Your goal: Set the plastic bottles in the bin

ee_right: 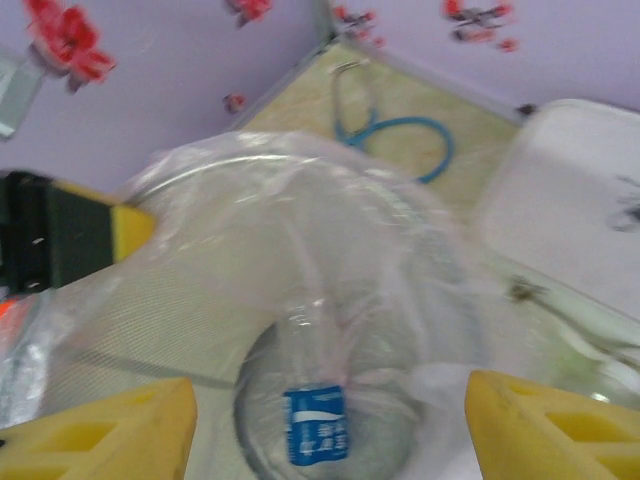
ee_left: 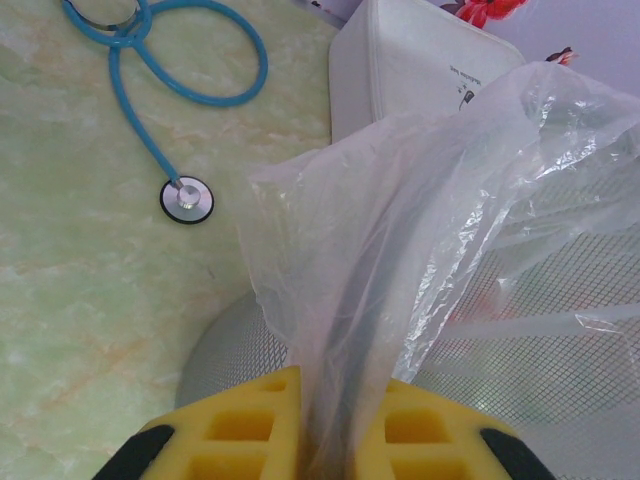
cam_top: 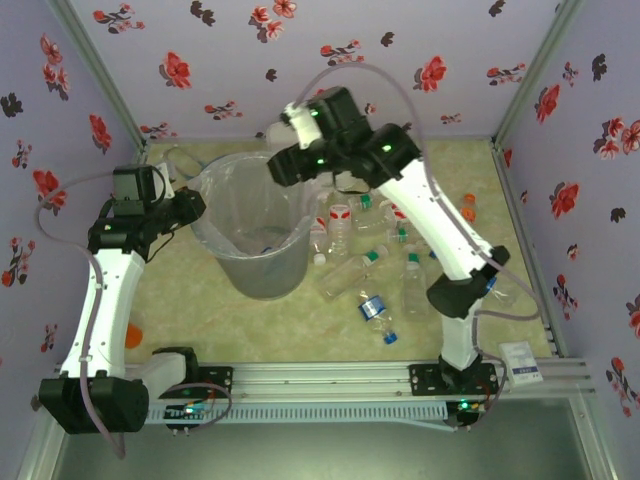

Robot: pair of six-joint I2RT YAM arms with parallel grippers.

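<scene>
A blue stethoscope (ee_left: 187, 200) lies beside a white container (ee_left: 420, 70).

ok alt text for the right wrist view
Open right gripper hovers over the bin, where a blue-labelled bottle lies at the bottom. The left gripper holds its bag at the rim; a blue stethoscope and white container sit behind.

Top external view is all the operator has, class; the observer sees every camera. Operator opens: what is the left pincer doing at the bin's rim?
Observer: The left pincer is shut on the bag liner at the bin rim.
Operator: And the other arm?
Observer: The right pincer is open, holding nothing, above the bin.
Operator: Anything inside?
Observer: One bottle with a blue label lies at the bottom.
</scene>
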